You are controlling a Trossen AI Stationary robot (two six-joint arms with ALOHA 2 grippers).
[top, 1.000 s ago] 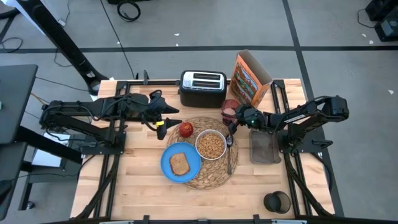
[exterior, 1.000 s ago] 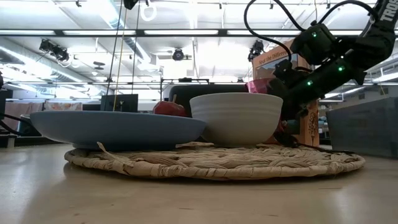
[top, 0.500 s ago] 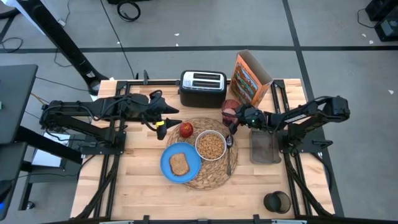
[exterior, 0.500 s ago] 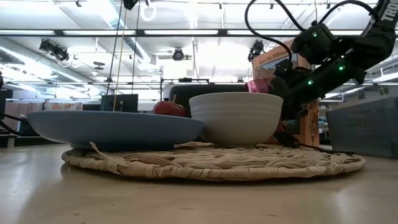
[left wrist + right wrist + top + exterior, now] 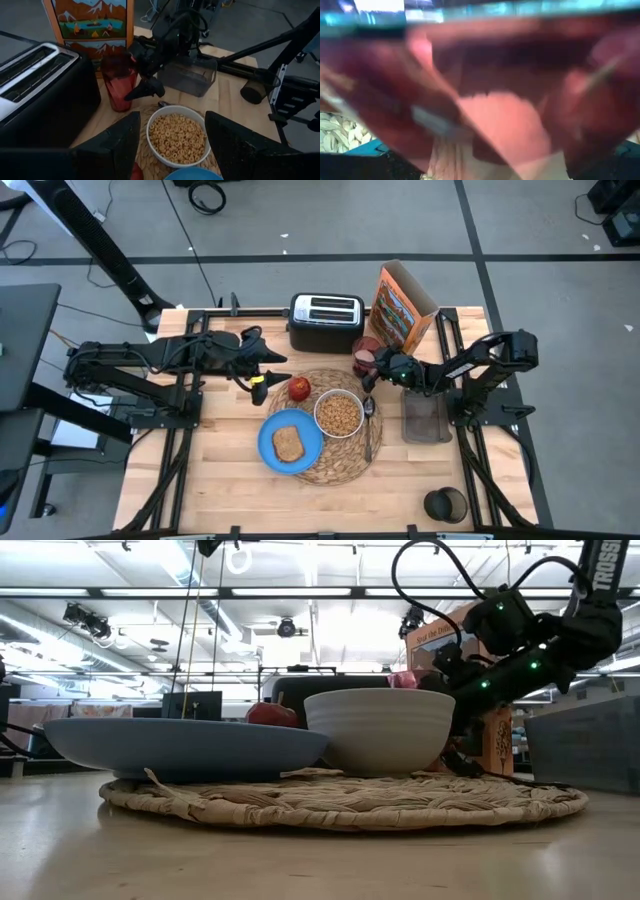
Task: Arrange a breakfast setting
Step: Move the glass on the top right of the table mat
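A round woven placemat [image 5: 345,471] lies mid-table. On it are a blue plate [image 5: 272,438] with a toast slice [image 5: 289,444], a white bowl [image 5: 339,413] of cereal, a red apple [image 5: 299,388] and a metal spoon [image 5: 369,422] to the right of the bowl. The translucent pink-red cup [image 5: 364,358] stands upright at the mat's far right rim, in front of the cereal box. My right gripper [image 5: 378,367] is open around the cup. My left gripper [image 5: 262,380] is open and empty, just left of the apple, and its spread fingers show in the left wrist view [image 5: 172,150]. My right gripper reaches around the cup's side wall [image 5: 129,89], about mid-height, with its two fingers. The fingers [image 5: 145,91] reach in roughly level from the table's right. The cup stays upright. Its base [image 5: 116,108] rests on the table.
A black toaster [image 5: 325,323] and an open cereal box [image 5: 403,305] stand at the far edge. A dark rectangular container [image 5: 425,417] lies to the right of the mat. A black round object [image 5: 445,503] sits near the front right corner. Bare wood lies to the left of and in front of the mat.
My right gripper has moved a little toward the table's left. The cup stays upright and sits slightly further left in the low view. The right arm's elbow has swung leftward.
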